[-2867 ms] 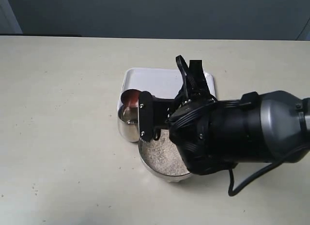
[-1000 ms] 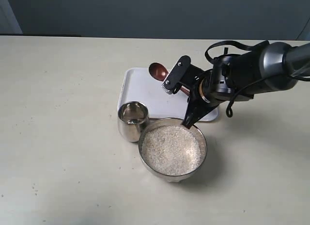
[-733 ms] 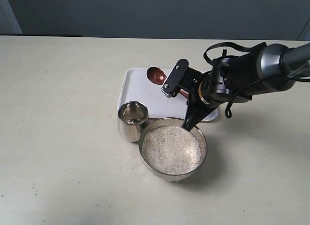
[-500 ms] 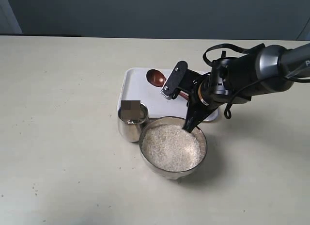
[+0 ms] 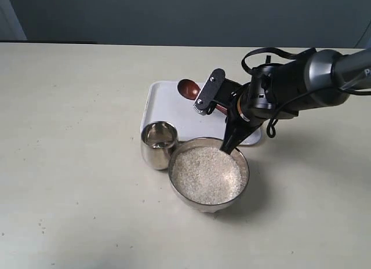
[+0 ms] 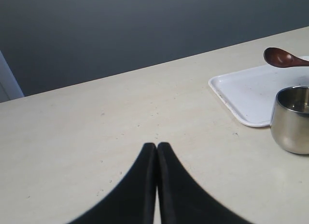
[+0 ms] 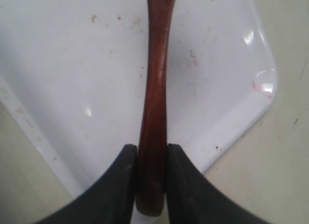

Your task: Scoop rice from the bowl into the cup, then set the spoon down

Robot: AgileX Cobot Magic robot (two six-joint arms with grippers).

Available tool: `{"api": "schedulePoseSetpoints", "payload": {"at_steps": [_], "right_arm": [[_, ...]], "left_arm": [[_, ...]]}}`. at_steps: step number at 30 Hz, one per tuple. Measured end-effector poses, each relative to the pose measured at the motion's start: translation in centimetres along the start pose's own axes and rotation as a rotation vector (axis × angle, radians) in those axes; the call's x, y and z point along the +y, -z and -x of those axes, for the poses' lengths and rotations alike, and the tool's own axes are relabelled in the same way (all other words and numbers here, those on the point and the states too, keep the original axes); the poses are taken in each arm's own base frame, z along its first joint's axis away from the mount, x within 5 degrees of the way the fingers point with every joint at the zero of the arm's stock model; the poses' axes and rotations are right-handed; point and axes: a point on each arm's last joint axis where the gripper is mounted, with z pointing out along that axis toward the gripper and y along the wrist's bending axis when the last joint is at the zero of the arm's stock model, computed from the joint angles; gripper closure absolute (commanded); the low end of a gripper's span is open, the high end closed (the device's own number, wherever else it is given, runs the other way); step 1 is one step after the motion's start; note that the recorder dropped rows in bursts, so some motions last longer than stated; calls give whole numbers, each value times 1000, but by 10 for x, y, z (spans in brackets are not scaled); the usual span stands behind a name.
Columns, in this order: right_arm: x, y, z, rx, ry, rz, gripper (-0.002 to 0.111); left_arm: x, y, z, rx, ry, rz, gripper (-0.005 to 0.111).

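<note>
My right gripper [image 5: 223,111] is shut on the end of the slim handle of the dark reddish-brown spoon [image 5: 188,88]. The spoon is held over the white tray [image 5: 168,101], its oval scoop empty and a little above the tray. In the right wrist view both fingers [image 7: 126,171] press the spoon handle [image 7: 155,89]. The wide steel bowl [image 5: 242,159] sits in front of the tray, full of white rice [image 5: 207,175]. The small steel cup [image 5: 159,144] stands against the bowl's left side. My left gripper [image 6: 157,146] is shut and empty over bare table, left of the cup [image 6: 294,119].
The white tray [image 7: 87,64] has a few small specks on it. The right arm's lower finger and a black cable hang close over the bowl's far rim. Pale tabletop stretches all around, and a dark wall runs behind it.
The right arm has drawn back from above the bowl and cup to the tray, carrying the spoon. Over the last second the scoop dipped a little, then rose slightly. The bowl shifted slightly.
</note>
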Motion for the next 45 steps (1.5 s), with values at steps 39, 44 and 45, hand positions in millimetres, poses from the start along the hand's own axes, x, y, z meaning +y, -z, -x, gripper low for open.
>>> {"api": "schedulePoseSetpoints", "payload": {"at_steps": [39, 44, 45], "right_arm": [[-27, 47, -1, 20, -73, -113, 83], [-49, 102, -8, 10, -210, -200, 94], [-52, 116, -10, 7, -243, -212, 97]], "left_arm": [[0, 0, 0, 0, 0, 0, 106], [0, 0, 0, 0, 0, 0, 106], [0, 0, 0, 0, 0, 0, 106]]}}
